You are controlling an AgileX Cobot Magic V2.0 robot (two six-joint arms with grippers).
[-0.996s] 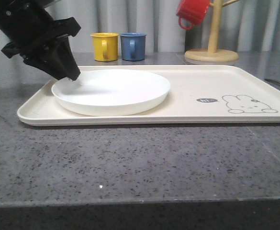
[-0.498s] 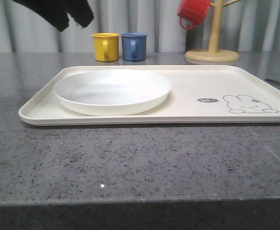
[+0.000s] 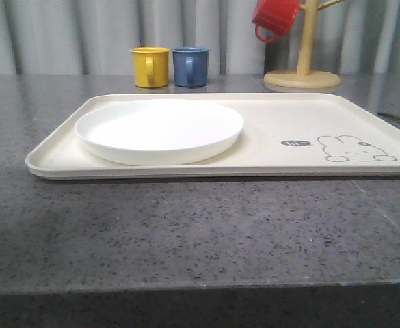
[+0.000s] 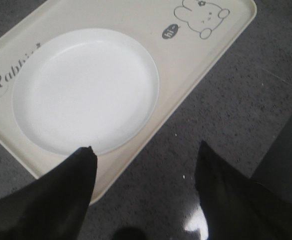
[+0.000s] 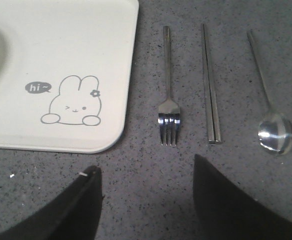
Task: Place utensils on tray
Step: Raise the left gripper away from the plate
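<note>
The fork (image 5: pixel 168 107), a flat pair of chopsticks (image 5: pixel 210 85) and the spoon (image 5: pixel 271 120) are laid on the table (image 5: pixel 185 175) beside the tray (image 5: pixel 61 50); both pincers (image 4: pixel 143 165) (image 5: pixel 146 175) are held released, empty

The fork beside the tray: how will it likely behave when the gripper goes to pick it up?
The fork looks like polished metal, so probably stiff and somewhat slippery. It lies flat on the counter, so getting under its thin handle may be awkward. Its flat shape makes rolling unlikely; a push would probably slide or pivot it.
</note>
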